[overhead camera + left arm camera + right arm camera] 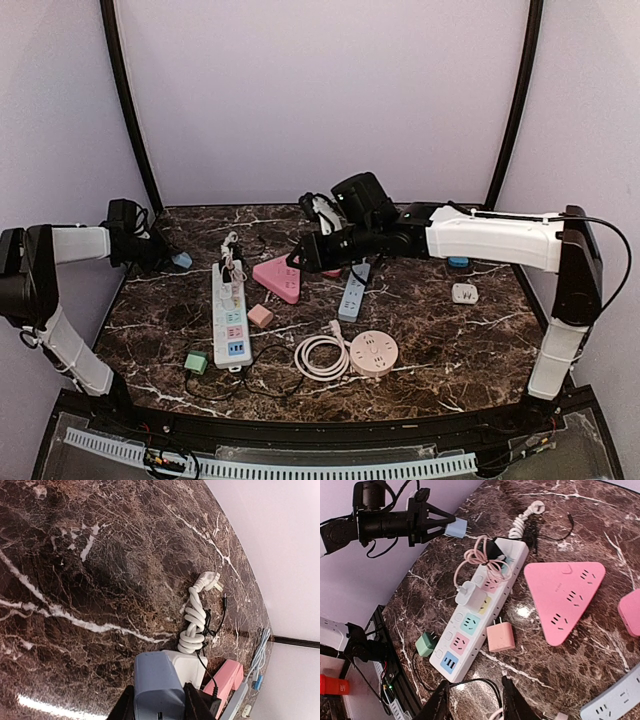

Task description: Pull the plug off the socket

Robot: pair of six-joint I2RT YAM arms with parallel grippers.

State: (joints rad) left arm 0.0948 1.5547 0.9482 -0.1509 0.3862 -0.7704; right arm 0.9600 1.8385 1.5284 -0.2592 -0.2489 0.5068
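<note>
The white power strip (pixel 231 315) lies left of centre; it also shows in the right wrist view (pixel 480 605). A white plug (pixel 466 592) with a coiled pink cable and a black plug (pixel 495 547) sit in it. My left gripper (pixel 159 700) is shut on a light blue plug (pixel 157 685), held off the strip at the far left of the table (pixel 181 260). My right gripper (pixel 472 700) is open and empty, hovering to the right of the strip, close to the pink triangular strip (pixel 278 277).
A pink adapter (pixel 500 636) and a green adapter (pixel 426 644) lie loose beside the strip. A round pink socket (pixel 373 353), a coiled white cable (pixel 322 356), a grey-blue strip (pixel 353 292) and a small white adapter (pixel 464 293) lie to the right.
</note>
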